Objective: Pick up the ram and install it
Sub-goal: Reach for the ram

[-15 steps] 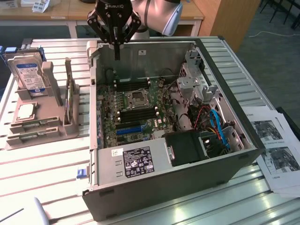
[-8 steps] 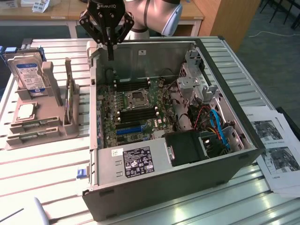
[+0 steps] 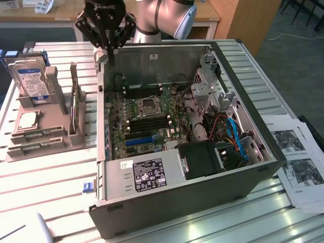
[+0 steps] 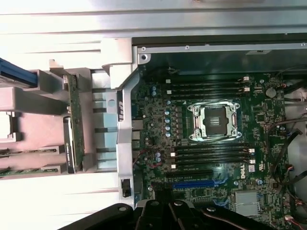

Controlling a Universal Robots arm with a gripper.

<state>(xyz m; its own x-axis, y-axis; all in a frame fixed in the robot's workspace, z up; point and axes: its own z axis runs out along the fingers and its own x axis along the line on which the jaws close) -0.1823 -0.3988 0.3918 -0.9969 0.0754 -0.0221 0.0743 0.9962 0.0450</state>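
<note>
Looking first at the exterior view, we see the claw (image 3: 108,45) hanging over the rear corner of the open computer case (image 3: 202,192), at the side nearer the exterior view's left. Its fingers are drawn tight together, and we can make out nothing between them. The ram (image 3: 75,109) stands on edge in the grey holder (image 3: 55,147) on the table (image 3: 45,192), just outside the case wall and well below the claw. A hard drive (image 3: 31,81) stands upright in the same holder, farther towards the exterior view's left. Printed sheets (image 3: 298,162) lie at the exterior view's right.

From the wrist view, we look down on the ram (image 4: 75,120), a thin green strip in the holder (image 4: 103,143). Inside the case lies the motherboard (image 4: 158,115) with its processor socket (image 4: 214,120) and blue slot (image 4: 194,184). The claw's (image 4: 168,208) dark fingers meet at the frame's edge.
</note>
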